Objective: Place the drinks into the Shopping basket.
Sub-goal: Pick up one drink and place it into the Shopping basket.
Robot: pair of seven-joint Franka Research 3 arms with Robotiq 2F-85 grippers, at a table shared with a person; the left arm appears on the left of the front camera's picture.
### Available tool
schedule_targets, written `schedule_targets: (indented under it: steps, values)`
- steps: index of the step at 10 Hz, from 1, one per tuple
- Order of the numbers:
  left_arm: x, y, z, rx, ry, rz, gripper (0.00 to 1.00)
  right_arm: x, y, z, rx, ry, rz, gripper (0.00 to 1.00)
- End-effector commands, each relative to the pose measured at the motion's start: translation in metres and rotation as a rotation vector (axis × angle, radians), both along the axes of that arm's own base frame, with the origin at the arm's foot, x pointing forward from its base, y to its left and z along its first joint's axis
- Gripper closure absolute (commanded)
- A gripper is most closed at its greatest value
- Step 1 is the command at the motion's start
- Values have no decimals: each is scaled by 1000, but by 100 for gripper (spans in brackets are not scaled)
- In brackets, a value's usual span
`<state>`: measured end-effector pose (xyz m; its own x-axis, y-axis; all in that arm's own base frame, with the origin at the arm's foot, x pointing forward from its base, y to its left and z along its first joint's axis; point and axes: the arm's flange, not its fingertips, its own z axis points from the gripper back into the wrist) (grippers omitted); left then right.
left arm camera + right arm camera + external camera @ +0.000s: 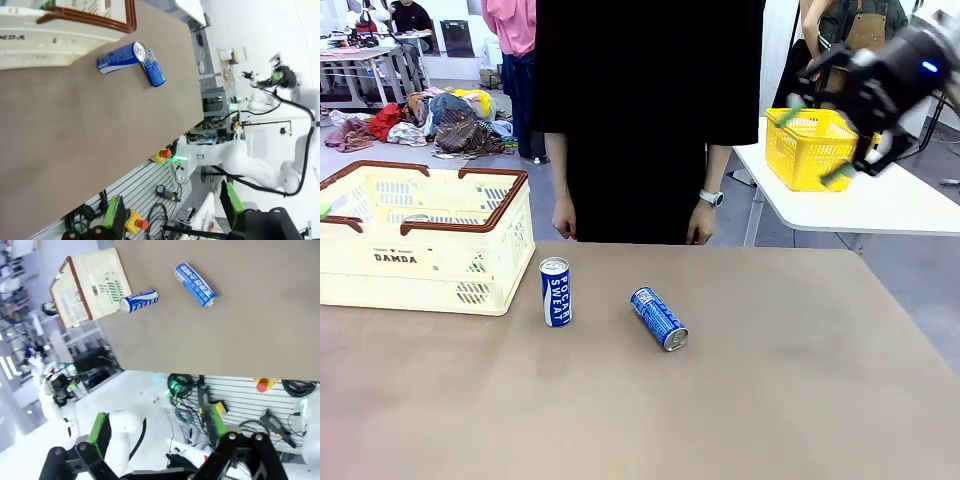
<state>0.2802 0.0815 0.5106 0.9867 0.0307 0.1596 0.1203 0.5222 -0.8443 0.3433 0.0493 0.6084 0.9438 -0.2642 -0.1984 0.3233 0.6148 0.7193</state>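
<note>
Two blue drinks sit on the brown table, one left of its middle and one near it. The upright can has its long axis vertical, silver top up and white lettering running down its side. It stands just beside the near right corner of the Shopping basket, with a narrow gap between them. The lying can rests on its side near the table's middle. Its long axis runs diagonally, with the silver end toward the near right corner and the other end toward the far left. The two cans are near each other but apart. The basket sits along the table's left edge with its opening up. A person stands at the far edge, with one hand and the other hand hanging just past it. The near half and the whole right side of the table are open brown surface. The right gripper hangs high beyond the far right corner, jaws spread wide and holding nothing, well apart from both cans. In its wrist view, the right gripper has the upright can and the lying can far beyond its green pads. The left gripper is also wide open with nothing held, and looks across bare tabletop at the upright can and the lying can, well apart from them.
</note>
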Motion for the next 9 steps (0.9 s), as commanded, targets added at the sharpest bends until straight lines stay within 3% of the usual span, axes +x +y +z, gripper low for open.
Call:
schedule_targets:
  steps: [1,4,6,7,8,9]
  values:
    - [-2,-1,3,-11,8,7,0,-47,-35,-48,135,-13,-14,0]
    - [-2,-1,3,-11,8,7,0,-102,-87,-125,365,-74,-123,0]
    - [-2,-1,3,-11,8,7,0,-105,-94,-163,392,-49,-128,0]
    - [-2,-1,3,-11,8,7,0,-83,-83,-174,295,63,-105,0]
    - [-2,-1,3,-11,8,7,0,-79,-125,-107,356,-35,-158,0]
    - [-2,-1,3,-11,8,7,0,-79,-125,-107,356,-35,-158,0]
